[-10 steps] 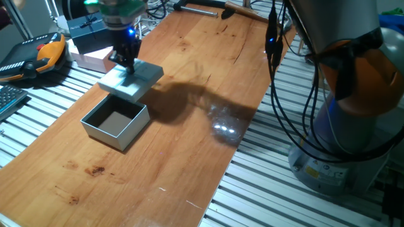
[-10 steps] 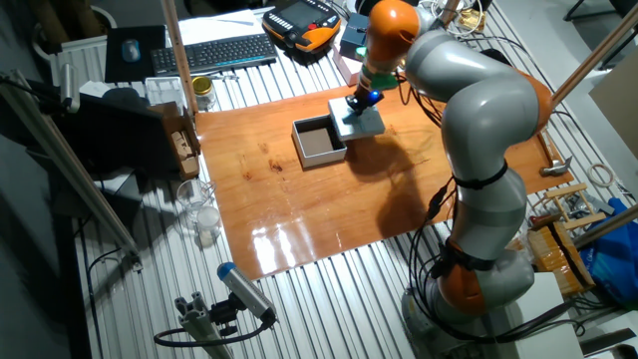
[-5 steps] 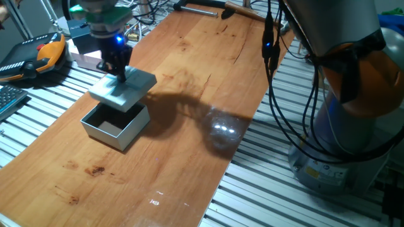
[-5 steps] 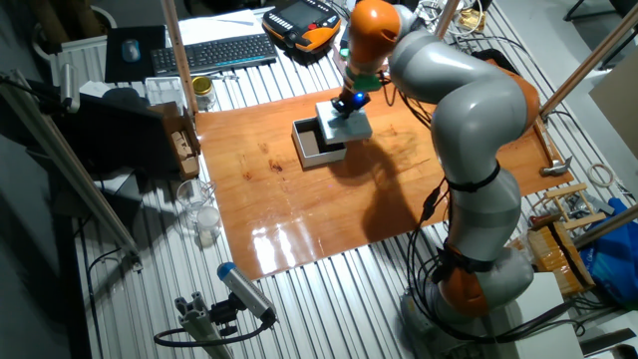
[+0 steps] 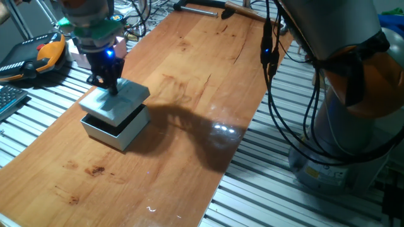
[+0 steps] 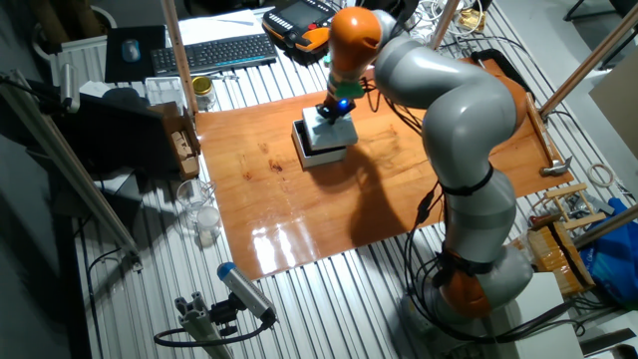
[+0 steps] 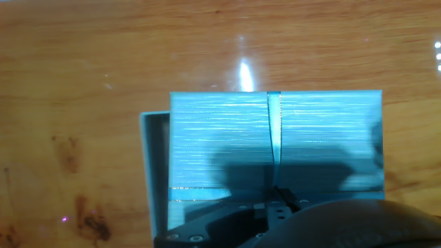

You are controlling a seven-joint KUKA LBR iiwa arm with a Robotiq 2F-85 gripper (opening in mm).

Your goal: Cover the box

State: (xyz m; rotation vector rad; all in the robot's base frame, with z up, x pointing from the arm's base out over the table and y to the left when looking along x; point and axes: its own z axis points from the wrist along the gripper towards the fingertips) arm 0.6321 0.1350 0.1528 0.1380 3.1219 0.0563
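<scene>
The pale blue-grey box [image 5: 117,130] stands on the wooden table, with a strip of its dark inside showing under the lid; it also shows in the other fixed view [image 6: 317,152]. My gripper [image 5: 108,82] is shut on the matching blue-grey lid [image 5: 123,99] and holds it just above the box, mostly over the opening and a little off to one side. In the hand view the lid [image 7: 275,145] fills the middle, and the box's rim [image 7: 147,165] sticks out on the left. The lid shows in the other fixed view [image 6: 331,128] too.
A pink box [image 5: 74,55] and an orange-black pendant [image 5: 38,53] lie behind the box on the slatted bench. A hammer [image 5: 221,9] lies at the table's far end. Black cables [image 5: 273,75] hang at the right edge by the robot base [image 5: 353,126].
My gripper has carried the lid left and toward the box, from beside it to just over the opening.
</scene>
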